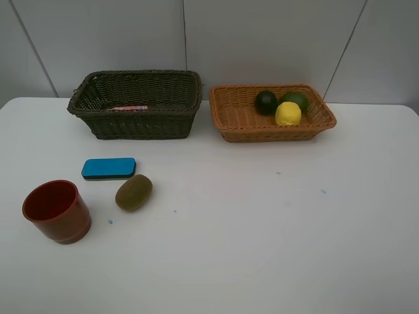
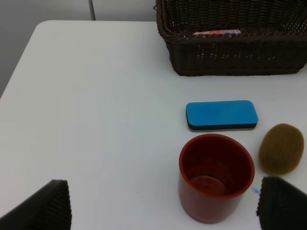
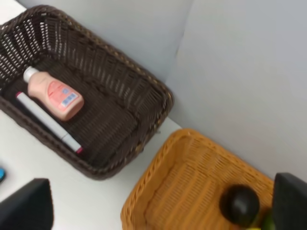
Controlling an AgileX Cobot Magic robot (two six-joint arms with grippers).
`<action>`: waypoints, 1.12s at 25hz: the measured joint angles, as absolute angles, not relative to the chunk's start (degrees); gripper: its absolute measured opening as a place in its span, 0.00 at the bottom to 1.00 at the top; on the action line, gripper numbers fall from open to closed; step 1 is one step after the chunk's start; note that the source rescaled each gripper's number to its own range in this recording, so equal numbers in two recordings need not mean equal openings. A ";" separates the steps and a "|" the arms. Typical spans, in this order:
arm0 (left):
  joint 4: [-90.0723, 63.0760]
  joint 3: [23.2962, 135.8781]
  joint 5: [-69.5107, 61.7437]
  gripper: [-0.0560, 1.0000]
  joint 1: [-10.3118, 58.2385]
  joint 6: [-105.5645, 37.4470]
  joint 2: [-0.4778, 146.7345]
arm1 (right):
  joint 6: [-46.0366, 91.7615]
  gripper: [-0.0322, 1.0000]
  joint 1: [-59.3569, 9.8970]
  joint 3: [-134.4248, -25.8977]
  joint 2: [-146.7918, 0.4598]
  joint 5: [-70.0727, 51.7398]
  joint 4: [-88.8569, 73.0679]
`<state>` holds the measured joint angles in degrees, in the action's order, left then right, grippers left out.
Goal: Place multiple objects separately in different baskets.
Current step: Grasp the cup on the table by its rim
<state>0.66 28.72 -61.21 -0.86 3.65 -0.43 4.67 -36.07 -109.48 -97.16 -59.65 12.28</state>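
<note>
Currently both arms are unloaded. The left gripper (image 2: 163,196) has its jaws spread wide with nothing between them, and it hangs over the front-left part of the table (image 2: 96,96). The right gripper (image 3: 158,203) is likewise spread and empty, above the gap between the two baskets.

Not yet sorted, all on the table:
- cup (image 1: 57,211), upright with its mouth open, nearest the left gripper
- eraser (image 1: 109,168), lying flat beyond the cup
- kiwi (image 1: 133,192), just beside the eraser's end; I cannot resolve whether they touch

Containers:
- The dark olive basket (image 1: 134,121) holds the pink bottle (image 3: 53,98) on its side, with the white pen (image 3: 48,122) lying alongside it. The rest of the floor looks free.
- The orange-tan basket (image 1: 229,118) holds the mangosteen (image 1: 266,102), lime (image 1: 296,100) and lemon (image 1: 288,114), clustered at its right end. The left half is bare wicker.

Step in hand (my judgement): the left arm picks up the cup.
- Descend straight down and centre the jaws on the cup before closing.
- The wall is smooth and tapered, so one finger inside the rim and one outside is probably safer than squeezing the outside.
- Keep the far finger clear of the kiwi, which is round and will roll if nudged.
- Lift well above the dark olive basket's tall rim before crossing it.
- Release over the free floor, away from the bottle.

The sorting so far suggests the kiwi belongs with the fruit in the orange-tan basket.
</note>
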 joint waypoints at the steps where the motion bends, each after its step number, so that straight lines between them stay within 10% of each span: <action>1: 0.66 28.72 -61.21 1.00 -0.86 3.65 -0.43 | 4.67 1.00 -36.12 -109.48 -96.13 -60.83 11.94; 28: 0.66 28.72 -61.21 1.00 -0.86 3.65 -0.43 | 4.67 1.00 -36.12 -59.10 -45.82 -59.19 4.41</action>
